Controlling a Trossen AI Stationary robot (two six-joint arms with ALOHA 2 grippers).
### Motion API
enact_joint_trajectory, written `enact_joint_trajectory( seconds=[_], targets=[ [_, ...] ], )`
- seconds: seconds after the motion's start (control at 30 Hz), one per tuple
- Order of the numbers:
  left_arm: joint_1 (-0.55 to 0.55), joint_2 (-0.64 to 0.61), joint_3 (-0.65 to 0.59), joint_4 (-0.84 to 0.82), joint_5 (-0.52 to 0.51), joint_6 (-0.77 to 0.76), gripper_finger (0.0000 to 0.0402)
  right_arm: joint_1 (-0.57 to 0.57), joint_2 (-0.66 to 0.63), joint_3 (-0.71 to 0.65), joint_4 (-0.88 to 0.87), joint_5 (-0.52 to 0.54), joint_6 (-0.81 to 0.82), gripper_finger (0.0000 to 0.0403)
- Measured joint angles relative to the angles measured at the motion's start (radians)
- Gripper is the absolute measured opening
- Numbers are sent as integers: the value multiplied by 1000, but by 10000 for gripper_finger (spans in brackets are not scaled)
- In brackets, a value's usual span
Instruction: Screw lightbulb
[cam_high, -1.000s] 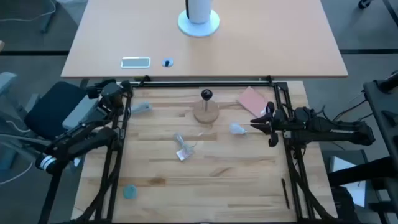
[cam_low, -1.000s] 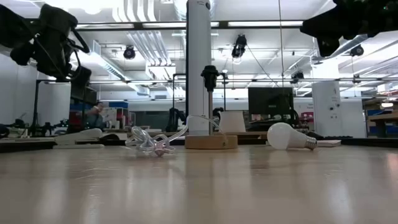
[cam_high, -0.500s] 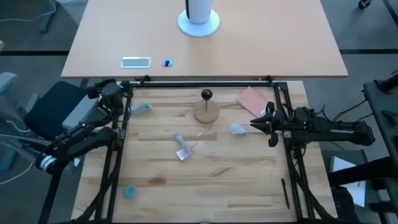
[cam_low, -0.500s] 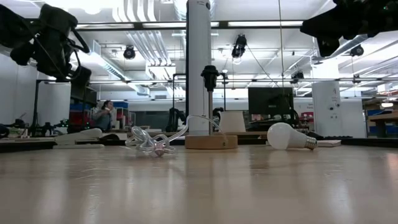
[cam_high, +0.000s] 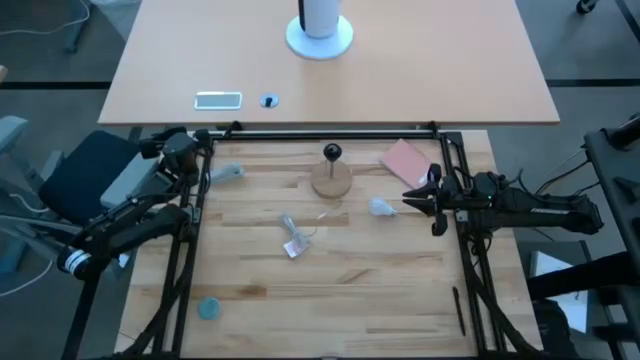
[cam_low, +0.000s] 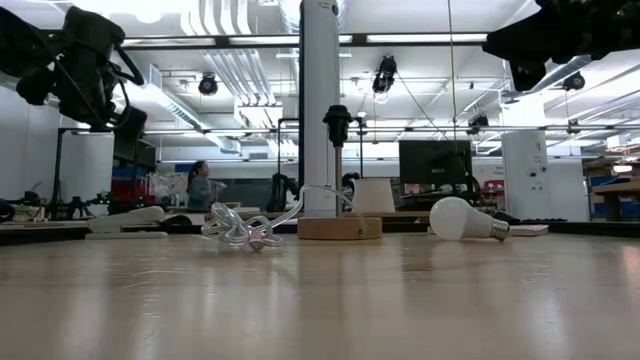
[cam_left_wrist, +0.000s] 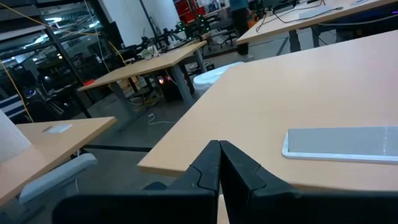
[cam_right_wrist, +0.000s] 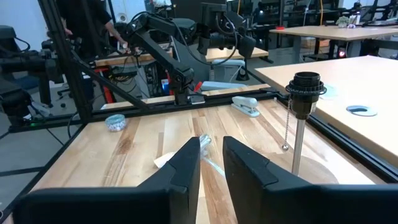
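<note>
Lightbulb (cam_low: 458, 218) lies on its side on your table (cam_high: 380, 290), right of the wooden stand (cam_high: 331, 180) with its black socket (cam_low: 336, 124); its long axis runs left-right, screw base toward the right gripper (cam_high: 432, 202), whose fingers stand slightly apart, holding nothing. Your left gripper (cam_left_wrist: 219, 163) waits at the far left corner, fingers together.

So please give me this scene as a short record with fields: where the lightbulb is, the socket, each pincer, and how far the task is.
lightbulb: lying on its side on the wooden table, right of the stand
socket: black, empty, upright on round wooden base
cord: bundled clear cable, mid-table
right pincer: just right of the bulb, slightly parted, holding nothing
left pincer: shut, at the table's far left corner, idle
task: bulb not yet picked up
</note>
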Motion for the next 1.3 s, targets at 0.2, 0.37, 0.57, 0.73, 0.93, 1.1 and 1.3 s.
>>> enact_joint_trajectory(
  seconds=[0.2, 0.37, 0.57, 0.73, 0.93, 1.1, 1.3],
  targets=[
    [0, 0, 0, 0, 0, 0, 0, 0, 0, 0, 0, 0, 0, 49],
    [0, 0, 0, 0, 0, 0, 0, 0, 0, 0, 0, 0, 0, 53],
    [0, 0, 0, 0, 0, 0, 0, 0, 0, 0, 9, 0, 0, 66],
    [0, 0, 0, 0, 0, 0, 0, 0, 0, 0, 28, 0, 0, 73],
    [0, 0, 0, 0, 0, 0, 0, 0, 0, 0, 35, 0, 21, 69],
    [-10, -7, 0, -33, -1, 9, 0, 0, 24, 2, 92, 1, -54, 56],
    [-14, -49, 0, -32, -1, 202, 0, -1, 106, 3, 208, 92, -64, 48]
  ],
)
